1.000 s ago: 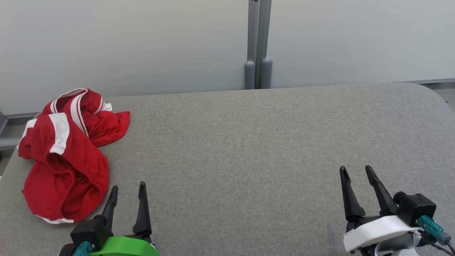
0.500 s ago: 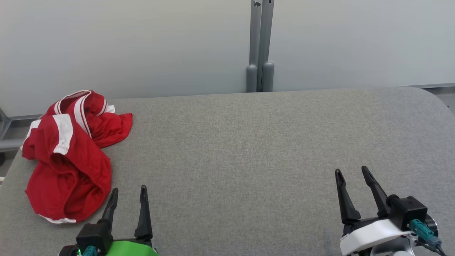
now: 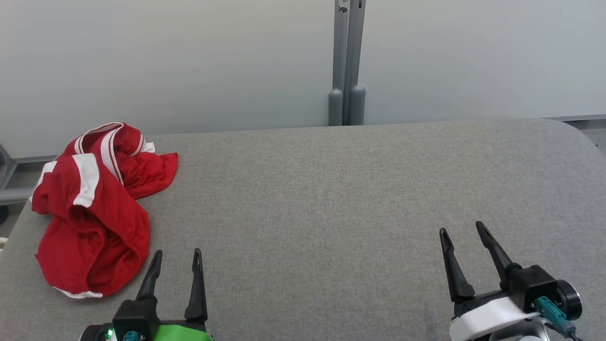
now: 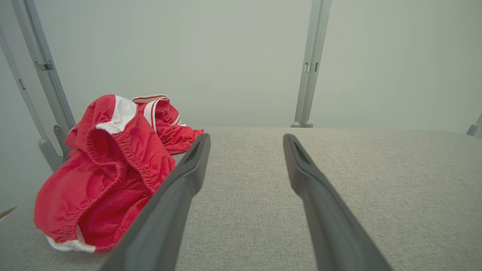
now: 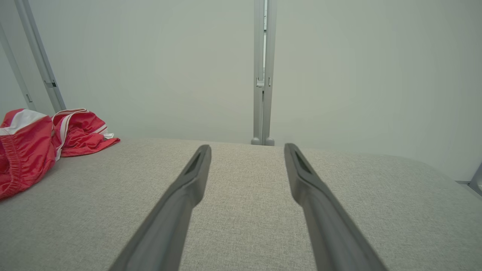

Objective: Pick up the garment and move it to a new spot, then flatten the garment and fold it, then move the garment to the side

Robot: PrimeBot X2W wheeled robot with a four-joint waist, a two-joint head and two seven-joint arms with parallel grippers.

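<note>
Now, at nine o'clock in the head view, the garment (image 3: pixel 90 213), red with white stripes, lies crumpled in a heap on the table (image 3: pixel 331 199), close to its left edge. Just beside the heap, at seven o'clock, the left gripper (image 3: pixel 177 252) hovers with its jaws spread and nothing between them; its fingers point toward twelve. In the left wrist view the garment (image 4: pixel 113 165) sits at nine o'clock of that gripper (image 4: pixel 246 138). A post (image 3: pixel 347 61) stands at twelve o'clock behind the table. At four o'clock the right gripper (image 3: pixel 460 228) is likewise spread and empty, well apart from the garment.
</note>
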